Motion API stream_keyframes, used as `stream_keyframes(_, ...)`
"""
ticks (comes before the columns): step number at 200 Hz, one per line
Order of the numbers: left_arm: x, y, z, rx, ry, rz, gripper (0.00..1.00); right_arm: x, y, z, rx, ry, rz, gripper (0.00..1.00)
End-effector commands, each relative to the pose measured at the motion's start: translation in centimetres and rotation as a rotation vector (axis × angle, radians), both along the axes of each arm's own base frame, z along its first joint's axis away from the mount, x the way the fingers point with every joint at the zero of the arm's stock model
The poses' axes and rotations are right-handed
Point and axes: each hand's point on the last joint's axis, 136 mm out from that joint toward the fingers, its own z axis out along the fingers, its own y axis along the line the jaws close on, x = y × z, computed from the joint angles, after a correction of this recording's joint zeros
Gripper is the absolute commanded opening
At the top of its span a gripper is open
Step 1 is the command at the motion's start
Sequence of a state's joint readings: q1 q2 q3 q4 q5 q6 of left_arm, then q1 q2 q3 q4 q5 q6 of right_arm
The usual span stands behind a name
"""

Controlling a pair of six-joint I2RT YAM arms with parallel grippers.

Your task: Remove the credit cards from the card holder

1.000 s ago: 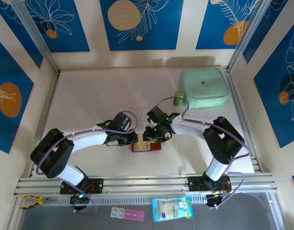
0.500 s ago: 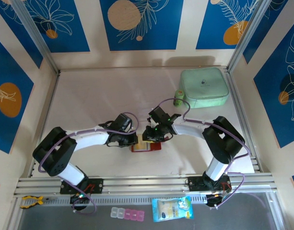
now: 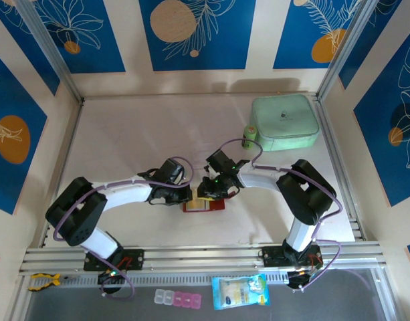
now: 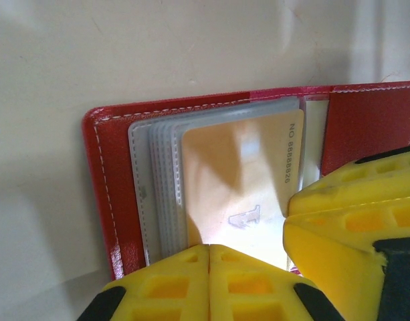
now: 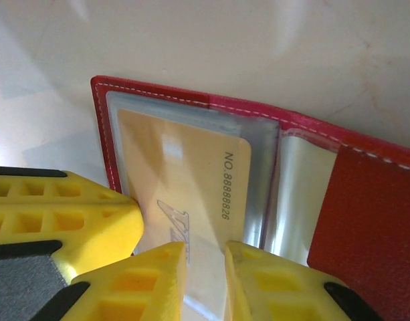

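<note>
The red leather-like folding card holder (image 3: 206, 204) lies open on the pale counter (image 3: 124, 134). Our shut left fingers (image 4: 199, 259) seemingly pin it, while our right fingers (image 5: 174, 265), narrowly parted, meet the orange-yellow plastic credit card (image 5: 181, 170); we cannot tell whether they grip it.

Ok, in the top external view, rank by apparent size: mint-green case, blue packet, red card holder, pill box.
1. mint-green case
2. blue packet
3. red card holder and pill box: they look about alike, and the holder is partly covered, so I won't rank them.
</note>
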State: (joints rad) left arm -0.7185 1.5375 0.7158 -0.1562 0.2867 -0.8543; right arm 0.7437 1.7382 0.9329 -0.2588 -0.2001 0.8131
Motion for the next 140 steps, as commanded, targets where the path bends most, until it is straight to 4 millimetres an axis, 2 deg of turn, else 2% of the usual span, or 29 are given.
stream_keyframes(1, -0.5, 0.6, -0.4, 0.045, 0.013, -0.006, 0.11, -0.7, -1.8, -1.5, -0.089, 0.032, -0.019, 0.24)
stream_keyframes(34, -0.3, -0.1, 0.3, 0.007, 0.008, -0.002, 0.15, -0.7, -2.1, -1.4, -0.100, 0.023, -0.015, 0.24)
stream_keyframes(98, -0.1, 0.2, 1.1, 0.014, -0.011, 0.003, 0.18, -0.4, -2.5, -0.2, -0.112, -0.014, -0.019, 0.24)
stream_keyframes(140, 0.2, 0.5, 1.8, 0.022, -0.036, 0.013, 0.23, -0.3, -1.9, 0.8, -0.062, -0.033, -0.016, 0.24)
